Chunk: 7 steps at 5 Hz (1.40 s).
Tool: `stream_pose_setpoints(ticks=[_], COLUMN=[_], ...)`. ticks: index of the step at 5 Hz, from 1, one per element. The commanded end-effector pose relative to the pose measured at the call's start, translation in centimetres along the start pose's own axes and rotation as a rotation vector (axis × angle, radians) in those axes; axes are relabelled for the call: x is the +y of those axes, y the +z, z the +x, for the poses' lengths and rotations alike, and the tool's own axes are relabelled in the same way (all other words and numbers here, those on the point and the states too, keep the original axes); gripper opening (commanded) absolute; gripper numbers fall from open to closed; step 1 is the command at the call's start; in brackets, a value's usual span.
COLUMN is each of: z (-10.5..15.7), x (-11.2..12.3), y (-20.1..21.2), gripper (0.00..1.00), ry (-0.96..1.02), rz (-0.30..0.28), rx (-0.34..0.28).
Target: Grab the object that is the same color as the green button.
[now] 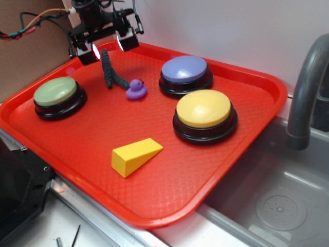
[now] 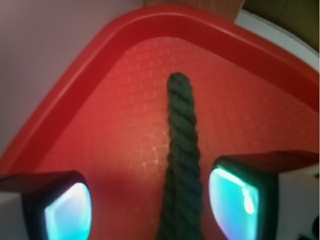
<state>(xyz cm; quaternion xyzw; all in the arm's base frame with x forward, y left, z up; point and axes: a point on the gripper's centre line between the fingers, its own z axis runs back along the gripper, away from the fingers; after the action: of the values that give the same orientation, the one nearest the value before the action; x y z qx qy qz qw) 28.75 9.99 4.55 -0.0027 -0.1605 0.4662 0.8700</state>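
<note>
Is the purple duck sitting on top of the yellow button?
No, the duck sits on the red tray, beside the green snake.

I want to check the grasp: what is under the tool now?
Under the open tool lies the green snake toy on the red tray. Its near end runs out of the wrist view.

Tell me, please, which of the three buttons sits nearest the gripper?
The green button, alone on the tray's left side; the purple button and yellow button lie farther from the gripper.

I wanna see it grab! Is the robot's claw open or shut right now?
Gripper: open, with the green snake toy below its fingers, not squeezed yet.
</note>
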Motion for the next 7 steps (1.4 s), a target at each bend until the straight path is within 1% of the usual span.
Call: stream_pose_setpoints(ticks=[1,2,3,4,5,6,7], z=[1.9,2.2,2.2,2.0,1.2,-0.9,-3.2], x=[1.3,0.8,0.4,0.9,0.5,-1.1,-2.2], y=[-1.0,-2.4,-2.8,-1.8,0.5,5.0,8.5], gripper=[1.0,1.0,1.0,0.0,0.0,0.0,0.0], ry=[0.018,-0.006,-0.018,-0.007,-0.05,-0.157,-0.253], rz=[0.054,0.079,0.109,0.059,-0.007,-0.012,-0.021], rx=[0.012,0.042,0.036,0.063,0.129,0.129,0.066])
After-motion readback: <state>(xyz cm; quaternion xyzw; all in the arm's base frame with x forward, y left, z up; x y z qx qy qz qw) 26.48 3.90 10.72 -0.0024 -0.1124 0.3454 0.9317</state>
